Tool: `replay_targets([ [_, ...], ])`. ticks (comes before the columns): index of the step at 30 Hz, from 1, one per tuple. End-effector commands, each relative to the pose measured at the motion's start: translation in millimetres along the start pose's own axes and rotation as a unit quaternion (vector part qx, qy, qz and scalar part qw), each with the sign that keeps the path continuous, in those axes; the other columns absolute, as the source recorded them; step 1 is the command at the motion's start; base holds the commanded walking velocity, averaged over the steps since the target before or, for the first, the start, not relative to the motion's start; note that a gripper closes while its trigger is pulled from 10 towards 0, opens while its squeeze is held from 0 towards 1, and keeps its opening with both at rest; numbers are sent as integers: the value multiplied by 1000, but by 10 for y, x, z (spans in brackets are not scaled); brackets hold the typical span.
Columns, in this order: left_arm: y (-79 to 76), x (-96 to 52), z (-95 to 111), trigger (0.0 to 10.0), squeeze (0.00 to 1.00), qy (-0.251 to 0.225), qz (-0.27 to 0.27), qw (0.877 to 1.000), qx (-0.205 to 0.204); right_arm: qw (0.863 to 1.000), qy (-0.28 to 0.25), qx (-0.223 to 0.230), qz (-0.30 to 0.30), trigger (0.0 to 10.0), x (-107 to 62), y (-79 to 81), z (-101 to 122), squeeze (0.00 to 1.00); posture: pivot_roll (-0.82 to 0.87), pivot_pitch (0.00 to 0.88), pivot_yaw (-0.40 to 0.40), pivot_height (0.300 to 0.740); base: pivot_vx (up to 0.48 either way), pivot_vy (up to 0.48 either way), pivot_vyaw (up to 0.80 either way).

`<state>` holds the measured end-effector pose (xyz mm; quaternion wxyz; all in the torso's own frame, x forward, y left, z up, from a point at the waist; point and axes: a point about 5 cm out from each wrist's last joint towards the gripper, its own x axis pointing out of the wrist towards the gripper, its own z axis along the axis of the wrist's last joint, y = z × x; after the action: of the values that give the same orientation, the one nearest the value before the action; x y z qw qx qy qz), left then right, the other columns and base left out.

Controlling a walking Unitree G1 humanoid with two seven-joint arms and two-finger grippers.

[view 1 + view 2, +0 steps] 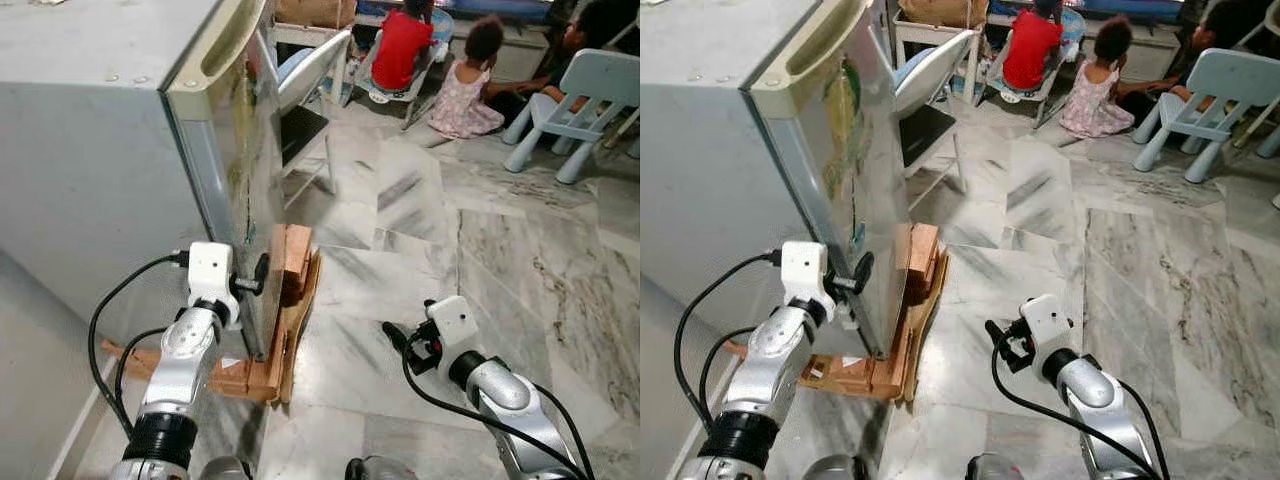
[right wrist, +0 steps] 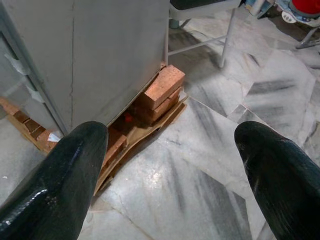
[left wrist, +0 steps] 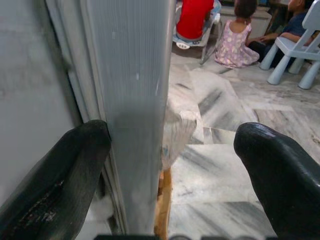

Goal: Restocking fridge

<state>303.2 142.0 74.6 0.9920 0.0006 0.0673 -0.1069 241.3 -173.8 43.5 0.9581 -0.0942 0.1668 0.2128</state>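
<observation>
Left gripper [image 1: 262, 272] raised to fridge [image 1: 120, 150] door edge [image 3: 135, 125], jaws wide open, straddling it w/o gripping. Right gripper [image 1: 392, 335] low over marble floor [image 1: 480, 280], jaws spread, empty. Fridge on wood blocks [image 2: 160, 87] & cardboard. 3 people [image 1: 465, 80] seated behind, 1 blue chair [image 1: 575, 100]. Wrist cam shows blocks closer

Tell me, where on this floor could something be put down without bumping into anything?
The widest bare stretch is the marble floor between the fridge and the pale blue chair. It is tighter by the wooden blocks under the fridge, where the left gripper straddles the door edge. The right gripper hangs open over bare marble. People sit farther back.
</observation>
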Motion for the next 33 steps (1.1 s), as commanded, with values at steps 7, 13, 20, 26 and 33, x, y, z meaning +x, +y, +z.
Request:
replay_targets([
  [7,63,180,176,10000,0,-19,0,999,27,1000,3,-5,11,10000,7,9,-3,0,-30,57,-50,740,0,0,0],
  [13,-496,344,668,10000,0,-91,-130,983,90,1000,10,-5,19,10000,25,13,-19,0,-12,57,-54,740,0,0,0],
  [20,-1939,66,1221,10000,0,-184,-379,904,68,999,20,-4,30,10000,67,33,-46,0,0,43,-54,740,0,0,0],
  [26,-2252,60,1494,10000,0,-210,-426,879,45,999,28,-2,29,10000,105,38,-51,0,-30,31,-41,740,0,0,0],
  [33,-1533,225,1192,10000,0,-163,-333,928,26,999,27,10,32,10000,111,69,-71,0,-10,37,-33,740,0,0,0],
])
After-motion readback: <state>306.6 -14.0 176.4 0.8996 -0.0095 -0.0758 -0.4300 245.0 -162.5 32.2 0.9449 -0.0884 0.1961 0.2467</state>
